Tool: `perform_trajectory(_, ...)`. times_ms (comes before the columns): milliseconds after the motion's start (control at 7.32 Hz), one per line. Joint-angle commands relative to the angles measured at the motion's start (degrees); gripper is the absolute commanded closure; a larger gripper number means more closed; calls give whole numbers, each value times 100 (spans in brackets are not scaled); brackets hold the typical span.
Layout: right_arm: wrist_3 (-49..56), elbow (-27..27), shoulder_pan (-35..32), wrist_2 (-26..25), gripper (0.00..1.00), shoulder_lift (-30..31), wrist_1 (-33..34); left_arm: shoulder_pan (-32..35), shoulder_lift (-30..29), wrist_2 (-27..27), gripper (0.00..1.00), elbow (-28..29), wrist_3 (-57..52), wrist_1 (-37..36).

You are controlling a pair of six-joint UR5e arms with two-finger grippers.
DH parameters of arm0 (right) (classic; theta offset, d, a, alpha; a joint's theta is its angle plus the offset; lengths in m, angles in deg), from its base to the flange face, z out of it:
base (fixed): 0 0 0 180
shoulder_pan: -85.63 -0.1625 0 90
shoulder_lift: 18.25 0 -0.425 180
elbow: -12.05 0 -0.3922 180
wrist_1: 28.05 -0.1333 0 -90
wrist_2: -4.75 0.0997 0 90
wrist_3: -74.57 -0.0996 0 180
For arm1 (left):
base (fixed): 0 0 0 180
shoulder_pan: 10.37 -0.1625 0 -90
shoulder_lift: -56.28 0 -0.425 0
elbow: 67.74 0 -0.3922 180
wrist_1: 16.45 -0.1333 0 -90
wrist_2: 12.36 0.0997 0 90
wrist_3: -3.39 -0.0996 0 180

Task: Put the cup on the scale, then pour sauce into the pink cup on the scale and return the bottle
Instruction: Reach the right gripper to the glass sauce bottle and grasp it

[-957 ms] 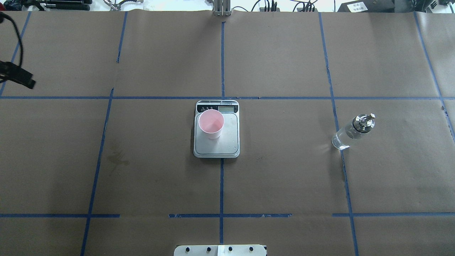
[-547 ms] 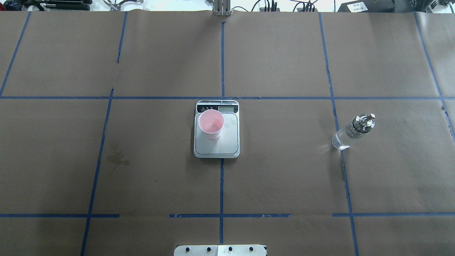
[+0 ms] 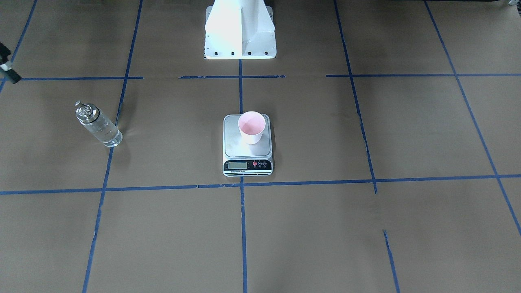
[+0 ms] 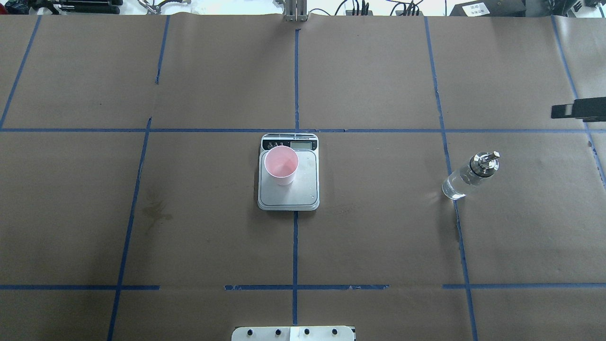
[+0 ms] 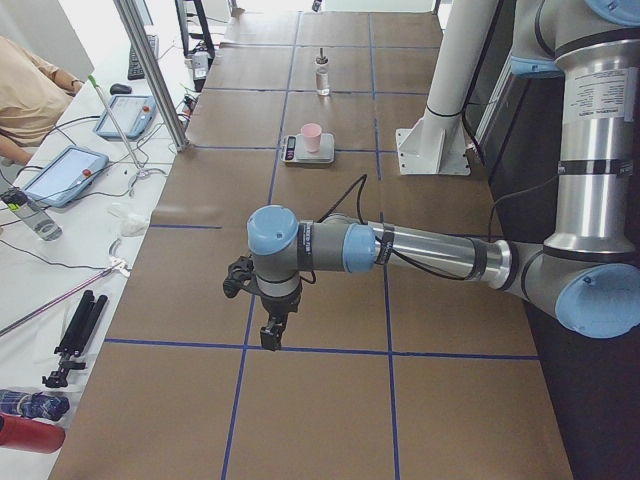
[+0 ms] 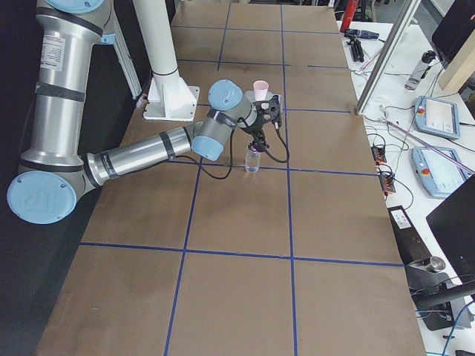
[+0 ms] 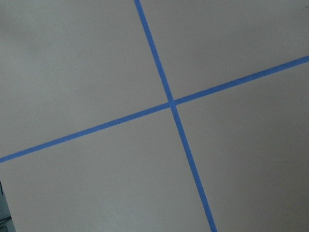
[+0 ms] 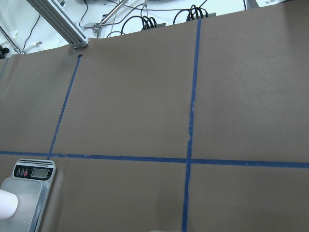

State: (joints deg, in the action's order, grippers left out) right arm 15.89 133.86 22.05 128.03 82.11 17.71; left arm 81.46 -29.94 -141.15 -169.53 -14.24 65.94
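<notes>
– On the brown-papered table (image 4: 378,246), biggest things first. The left arm (image 5: 420,250) is gone from the overhead view. A second ago a dark piece of it showed at that view's left edge. Now it hangs high over bare paper at the robot's left end, well apart from everything. The left gripper (image 5: 272,330) points down. Spread or closed, I cannot tell from that side view.

– And the right arm (image 6: 148,156)?

– New arrival. Half a second ago nothing showed at the overhead's right edge. Now the right gripper (image 4: 568,110) pokes in there as a dark bar, near the bottle on its far side. Jaw width I cannot tell, too little of it shows. I see nothing in it.

– Scale (image 4: 303,194)?

– Unmoved at table centre, display strip on the side away from the robot.

– Bottle (image 4: 466,176)?

– Also unmoved. It stands upright on a blue tape line (image 4: 460,246) on the robot's right, well apart from the scale. Nothing touches it.

– Cup (image 4: 281,164)?

– Upright on the scale's steel platform, toward the display end and the robot's left corner. Same spot in all three overhead shots. The inside looks dry and pink. The sauce (image 4: 452,188) is clear and sits in the bottle.

– Your reading?

– The cup placement looks done. The left arm has cleared out and the right arm is taking over. I judge the bottle grasp comes next, with pour and return both outstanding.
</notes>
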Motion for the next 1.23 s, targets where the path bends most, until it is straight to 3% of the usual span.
perform_trajectory(0,-565,361,1771,-2238,0,28,3,38,70,-41,0,-16,-74,14)
perform_trajectory(273,-661,361,3047,-4225,0,185,144,38,70,-41,0,-16,-74,14)
perform_trajectory(547,-968,352,3875,-5608,0,641,74,29,52,-207,0,-16,-65,14)
perform_trajectory(820,-961,326,4001,-5998,0,819,65,29,61,-314,0,-16,-56,14)
perform_trajectory(1094,-987,3,4492,-6945,0,776,56,29,61,-314,0,-7,-48,14)
